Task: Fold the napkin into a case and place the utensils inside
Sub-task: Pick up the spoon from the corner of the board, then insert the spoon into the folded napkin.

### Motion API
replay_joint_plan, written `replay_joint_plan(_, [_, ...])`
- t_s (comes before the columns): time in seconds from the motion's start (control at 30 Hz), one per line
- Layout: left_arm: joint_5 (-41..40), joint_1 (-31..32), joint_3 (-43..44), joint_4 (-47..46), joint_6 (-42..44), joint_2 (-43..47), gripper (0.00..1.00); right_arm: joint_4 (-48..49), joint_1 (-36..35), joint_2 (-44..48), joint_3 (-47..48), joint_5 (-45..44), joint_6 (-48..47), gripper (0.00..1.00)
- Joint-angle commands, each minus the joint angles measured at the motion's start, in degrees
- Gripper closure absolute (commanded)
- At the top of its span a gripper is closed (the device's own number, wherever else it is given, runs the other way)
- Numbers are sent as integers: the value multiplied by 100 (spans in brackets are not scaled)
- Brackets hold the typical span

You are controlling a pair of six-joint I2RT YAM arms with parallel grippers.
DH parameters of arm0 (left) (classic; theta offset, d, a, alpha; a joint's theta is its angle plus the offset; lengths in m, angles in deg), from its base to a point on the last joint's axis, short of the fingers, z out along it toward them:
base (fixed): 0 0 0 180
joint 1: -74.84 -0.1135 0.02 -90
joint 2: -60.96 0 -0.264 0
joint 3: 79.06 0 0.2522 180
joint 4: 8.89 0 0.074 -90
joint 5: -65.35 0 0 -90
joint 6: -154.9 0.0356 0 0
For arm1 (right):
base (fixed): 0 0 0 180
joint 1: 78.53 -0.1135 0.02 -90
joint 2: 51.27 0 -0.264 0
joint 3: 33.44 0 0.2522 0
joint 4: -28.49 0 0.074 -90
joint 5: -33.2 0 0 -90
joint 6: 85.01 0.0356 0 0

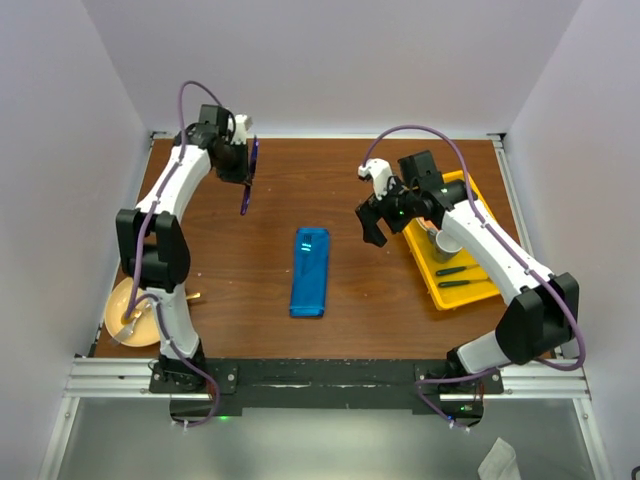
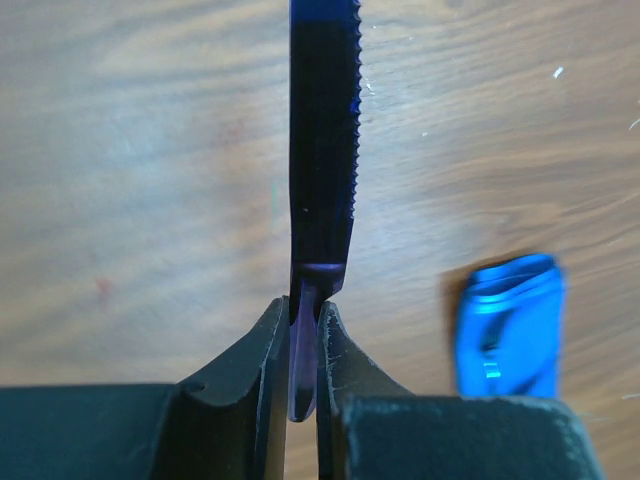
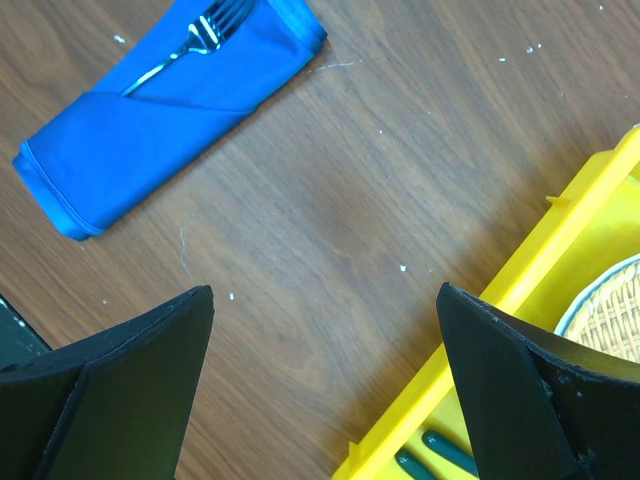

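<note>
The tabletop (image 1: 220, 270) carries the case (image 1: 309, 272) at its middle. The napkin is already folded into a narrow blue packet, so the folding looks done. The right fingers (image 3: 120, 380) stand spread and released, grasping nothing, just right of the case. The left fingers (image 2: 240, 390) are clenched on the handle of the purple knife (image 2: 325, 150), held well apart from the case (far left), so it is not yet placed. The fork (image 3: 195, 40) is already tucked inside, tines showing.
</note>
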Motion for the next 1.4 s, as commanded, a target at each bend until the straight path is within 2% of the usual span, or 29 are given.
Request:
replay_joint_plan(0.0, [-478,52,-258,-291,-1447,546,100,211,35,235,2,2,340,2])
replay_joint_plan(0.1, [-942,560,-425,-256,-1728,793,100,220,44,244,-34,11,358,2])
replay_joint_plan(0.23, [-1120,1081,-749,-325,-2394,1074,100,185,61,271,-60,-7,385,2])
replay_joint_plan(0.3, [-954,1257,-1232,-842,-2650,1363,100,150,61,340,-95,-7,376,2])
replay_joint_plan(0.4, [-1138,1599,-1751,-1432,-2994,1593,100,80,61,437,-183,-68,324,2])
replay_joint_plan(0.53, [-1348,2065,-1971,-1696,-3178,1515,100,18,79,710,-359,-156,262,2])
replay_joint_plan(0.67, [-1909,2583,-2077,-1916,-3407,1348,100,-17,79,868,-534,-183,209,2])
replay_joint_plan(0.97, [-2051,2918,-2025,-1952,-3636,829,100,0,96,1140,-781,-139,226,2])
replay_joint_plan(1.37, [-2210,3006,-1867,-1855,-3557,364,100,18,105,1369,-965,-183,218,2])
